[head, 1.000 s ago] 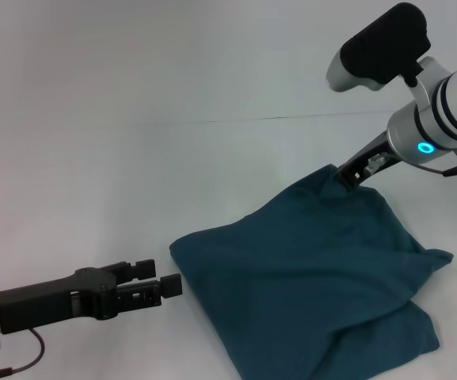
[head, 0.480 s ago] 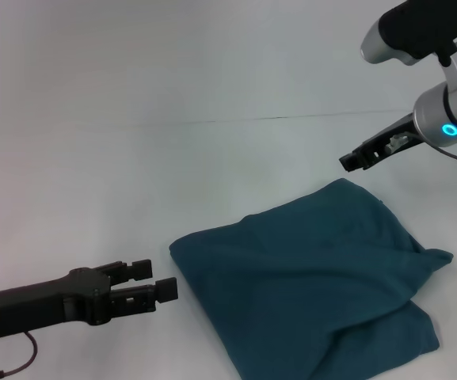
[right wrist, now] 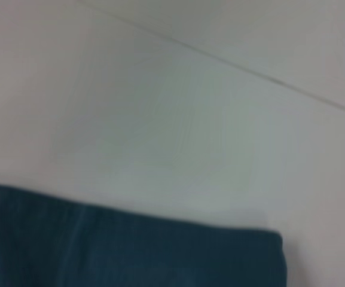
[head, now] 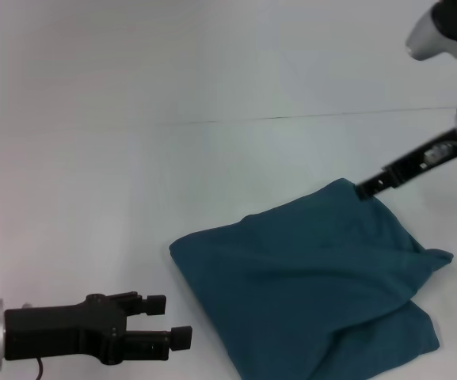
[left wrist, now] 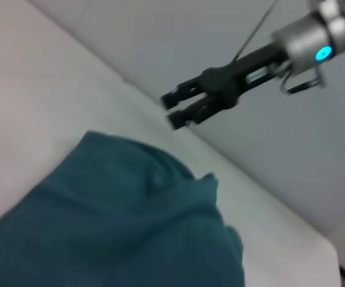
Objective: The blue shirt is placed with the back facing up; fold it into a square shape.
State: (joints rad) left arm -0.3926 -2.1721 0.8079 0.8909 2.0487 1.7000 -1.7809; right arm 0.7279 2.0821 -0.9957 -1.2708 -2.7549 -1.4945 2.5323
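Observation:
The blue shirt (head: 315, 277) lies on the white table as a rough, puffy square, plain side up, at the centre right. It also shows in the left wrist view (left wrist: 112, 221) and the right wrist view (right wrist: 130, 251). My right gripper (head: 365, 189) hangs just above the shirt's far corner, apart from it. In the left wrist view, the right gripper (left wrist: 176, 109) has its jaws wide apart and empty. My left gripper (head: 173, 319) is open and empty, low at the near left, just short of the shirt's left edge.
The white table (head: 133, 174) stretches to the left and far side of the shirt. A thin seam line (head: 291, 119) runs across the table behind the shirt.
My right gripper let go of the shirt's far corner, rose and drew back to the right. My left gripper moved back toward the near edge and its fingers stayed wide open.

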